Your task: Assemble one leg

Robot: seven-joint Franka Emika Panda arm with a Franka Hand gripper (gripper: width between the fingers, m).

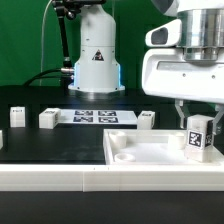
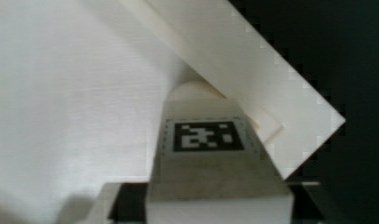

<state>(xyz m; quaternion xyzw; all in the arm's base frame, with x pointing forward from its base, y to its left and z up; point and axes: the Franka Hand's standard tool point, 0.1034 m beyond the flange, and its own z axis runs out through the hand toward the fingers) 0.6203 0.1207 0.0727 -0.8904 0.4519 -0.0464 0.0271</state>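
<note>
White panel [image 1: 150,152] lies flat on the desk [image 1: 50,140]. Leg [image 1: 196,135] stands upright over its corner on the exterior view's right, long axis vertical, clenched in the pincer [image 1: 197,117] directly above (seating unclear).

Leg [image 1: 197,138] upright in tool [image 1: 196,120] over white panel [image 1: 140,152].

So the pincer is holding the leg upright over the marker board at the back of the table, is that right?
Not quite. The pincer does hold the leg upright, but over the large white panel at the front, not the marker board, which lies farther back. The exterior view shows this.
</note>
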